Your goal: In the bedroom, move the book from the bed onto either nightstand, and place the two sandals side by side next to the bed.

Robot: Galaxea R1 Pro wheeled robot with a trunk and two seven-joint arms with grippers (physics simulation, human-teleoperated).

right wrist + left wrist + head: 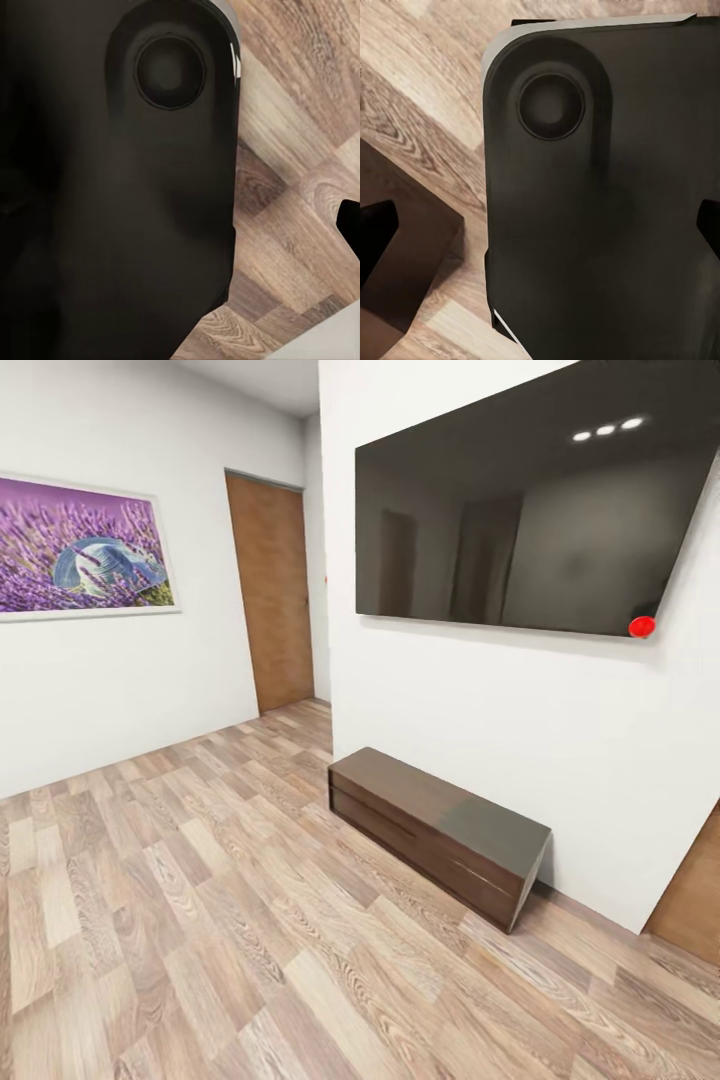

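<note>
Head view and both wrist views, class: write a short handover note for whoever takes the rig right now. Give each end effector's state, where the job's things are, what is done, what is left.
End effectors: the wrist views look at the robot's dark body and plank floor; open or shut cannot be told for either.
Surroundings: head view faces a wall TV, a low dark bench under it, a lavender picture and a wooden door.
Job's things: book, bed, nightstands and sandals are not before the cameras.
Done: nothing can be confirmed.
Left: find the bed, move the book to a nightstand, pair the sandals beside the bed.
</note>
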